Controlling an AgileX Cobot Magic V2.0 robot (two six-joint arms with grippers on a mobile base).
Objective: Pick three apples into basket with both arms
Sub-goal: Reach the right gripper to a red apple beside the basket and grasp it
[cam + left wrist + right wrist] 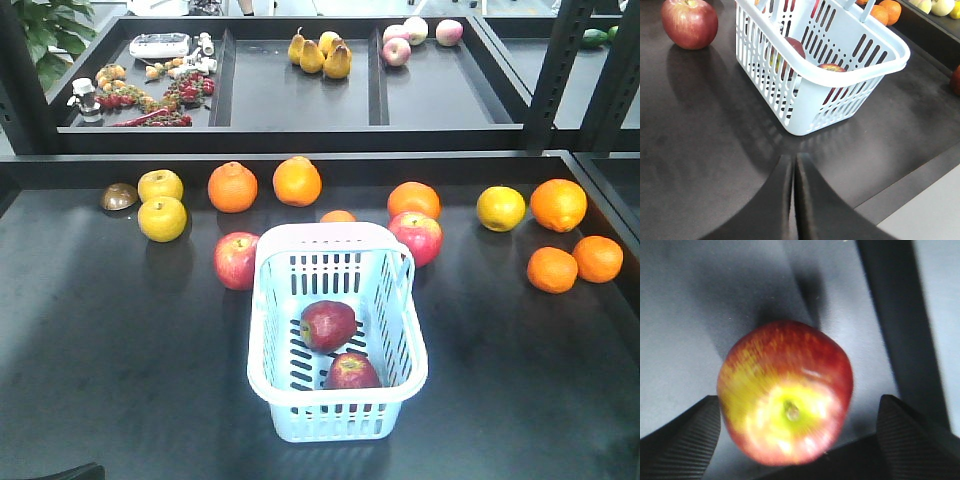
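Red apples: two sit in the basket (337, 392), one (328, 325) behind the other (351, 372). Third apple (785, 392) sits between the spread fingers of the right gripper (795, 440), not clamped. Left gripper (794, 172) is closed, empty, near the basket. One placement left, I'd say.

basket (268, 330): pale blue, slotted, upright mid-table, handle raised over the far rim
apples inside (328, 324): two dark red ones, just about touching
third apple (785, 392): red, yellow-green stem patch facing the right wrist camera, blurry, between the right gripper's (790, 440) spread fingers
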